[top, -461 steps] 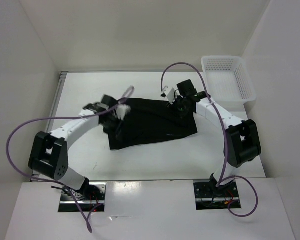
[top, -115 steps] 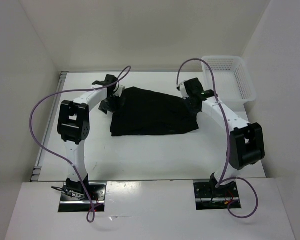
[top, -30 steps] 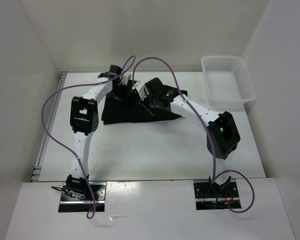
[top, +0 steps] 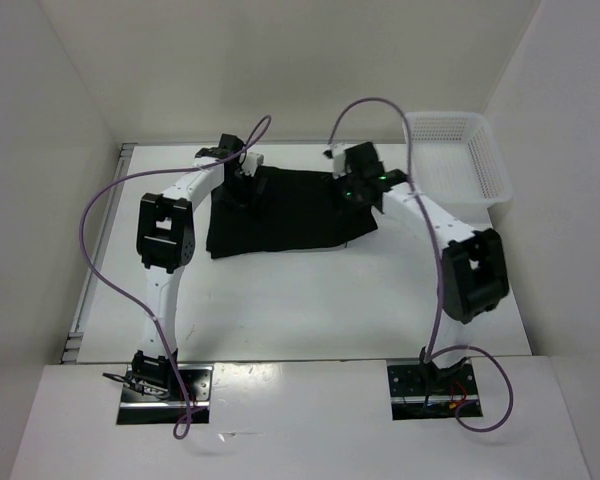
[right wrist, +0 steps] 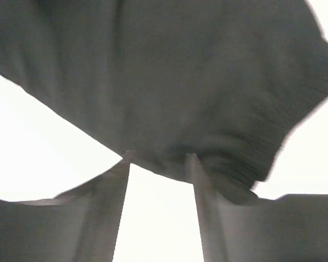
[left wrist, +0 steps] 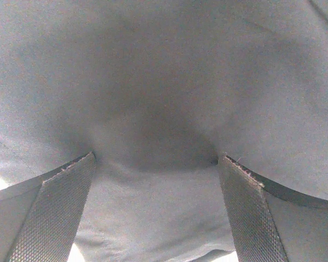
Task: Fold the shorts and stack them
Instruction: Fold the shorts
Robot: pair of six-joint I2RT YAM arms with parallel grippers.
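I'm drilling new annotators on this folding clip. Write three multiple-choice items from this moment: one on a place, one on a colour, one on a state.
1. Where on the table does the basket stand? A) far right corner B) near left edge C) centre
2. What colour are the shorts? A) white B) red C) black
3. How do the jaws of the left gripper stand? A) spread wide on the fabric B) clamped on the basket rim C) shut on nothing
Answers: 1 A, the top view shows it far right; 2 C, black against the white table; 3 A, the left wrist view shows both fingers far apart, fabric between.
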